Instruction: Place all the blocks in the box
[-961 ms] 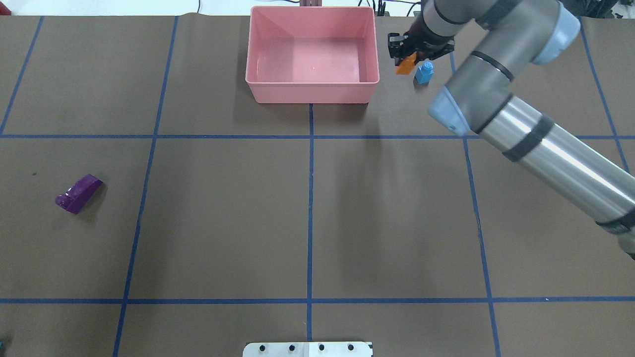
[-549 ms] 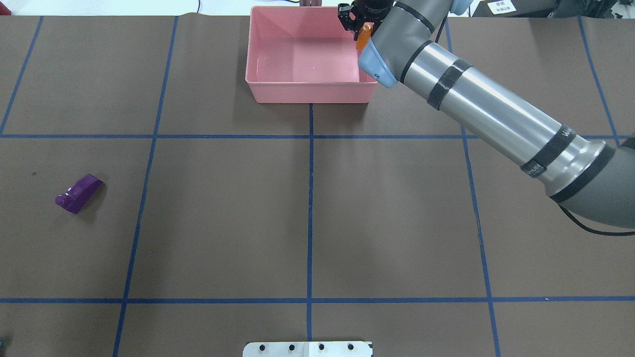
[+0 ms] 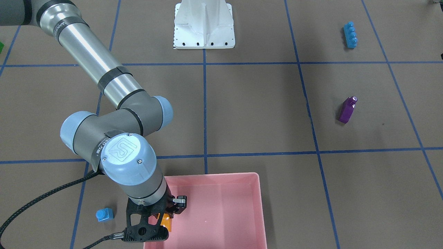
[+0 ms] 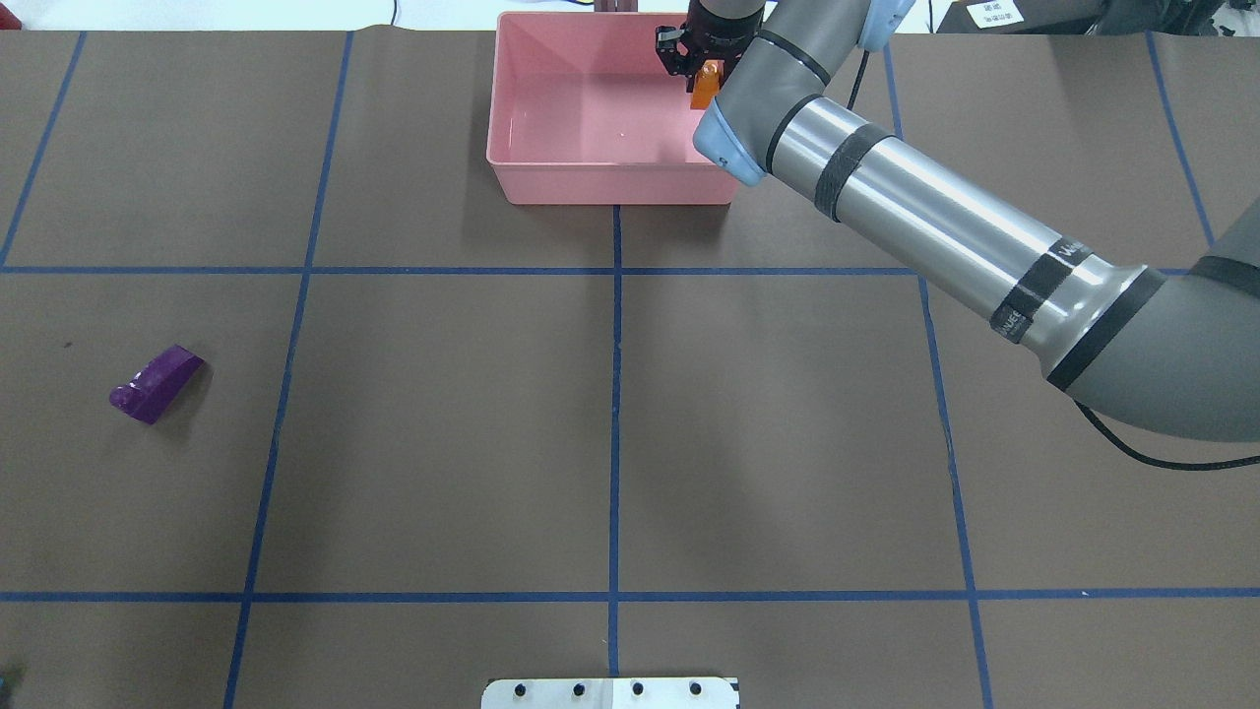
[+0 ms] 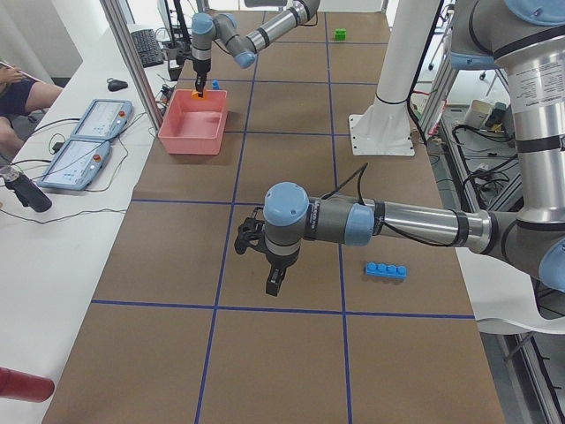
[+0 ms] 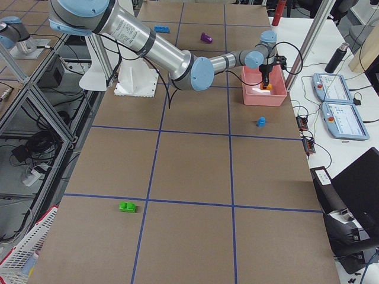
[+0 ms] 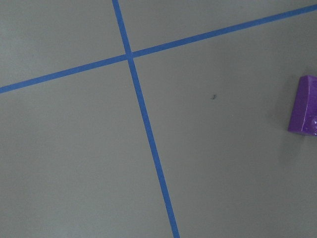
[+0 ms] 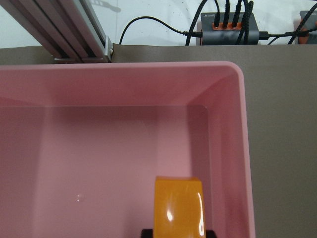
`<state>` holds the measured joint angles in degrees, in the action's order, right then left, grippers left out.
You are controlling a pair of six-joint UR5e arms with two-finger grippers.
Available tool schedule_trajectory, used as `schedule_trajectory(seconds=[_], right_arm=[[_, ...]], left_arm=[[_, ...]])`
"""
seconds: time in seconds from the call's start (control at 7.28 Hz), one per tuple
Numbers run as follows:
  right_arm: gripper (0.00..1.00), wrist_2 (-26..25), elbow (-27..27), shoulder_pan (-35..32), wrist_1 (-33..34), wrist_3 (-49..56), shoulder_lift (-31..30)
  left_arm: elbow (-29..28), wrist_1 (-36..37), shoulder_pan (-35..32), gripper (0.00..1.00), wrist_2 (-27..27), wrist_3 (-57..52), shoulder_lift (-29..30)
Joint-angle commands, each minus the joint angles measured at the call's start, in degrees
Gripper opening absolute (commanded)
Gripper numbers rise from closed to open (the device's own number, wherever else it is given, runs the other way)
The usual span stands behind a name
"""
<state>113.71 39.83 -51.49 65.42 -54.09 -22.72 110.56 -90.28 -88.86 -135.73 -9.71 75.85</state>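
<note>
Orange block (image 4: 705, 87) hangs between opening jaws of the right gripper (image 4: 698, 78), long axis pointing downward, over the box (image 4: 610, 183) floor beneath them; joint cap (image 3: 124, 149) reads UR; left gripper (image 5: 275, 281): opening cannot be told.

The orange block (image 8: 178, 206) and pink box (image 8: 124, 91) are glossy plastic; the table cover (image 4: 443, 443) is matt brown paper.

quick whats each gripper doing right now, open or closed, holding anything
left gripper: cannot be told, it shows only in a side view.
right gripper: opening, releasing the orange block over the box.
</note>
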Motion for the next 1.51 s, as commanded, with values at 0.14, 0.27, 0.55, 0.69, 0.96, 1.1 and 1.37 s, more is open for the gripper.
schedule_trajectory(seconds=[0.14, 0.27, 0.55, 0.69, 0.96, 1.1, 1.37], right_arm=[[0.99, -0.6, 0.0, 0.2, -0.1, -0.5, 0.0], [0.99, -0.2, 0.9, 0.0, 0.1, -0.4, 0.0], [0.99, 1.9, 7.3, -1.1, 8.8, 0.5, -0.2], [1.00, 2.7, 12.3, -1.2, 13.3, 0.6, -1.3], [1.00, 4.2, 23.7, -1.4, 18.6, 0.7, -7.0], [1.00, 4.8, 31.1, -2.0, 22.7, 1.3, -11.0], [1.00, 4.9, 46.2, -3.0, 34.1, 5.0, -18.0]], left_arm=[[0.2, -0.1, 0.0, 1.00, 0.0, 0.3, 0.4], [0.6, -0.1, 0.0, 1.00, 0.0, 0.4, 0.9], [-1.0, 0.2, 0.1, 1.00, 0.1, 0.7, 9.6], [-0.6, -0.1, 0.1, 1.00, 0.0, 5.6, 11.1], [0.5, -6.7, 3.1, 1.00, 0.1, 14.2, 12.2], [0.3, -14.5, 7.5, 1.00, -0.1, 14.9, 10.6], [-0.2, -15.4, 20.1, 1.00, 0.8, 15.3, 11.1]])
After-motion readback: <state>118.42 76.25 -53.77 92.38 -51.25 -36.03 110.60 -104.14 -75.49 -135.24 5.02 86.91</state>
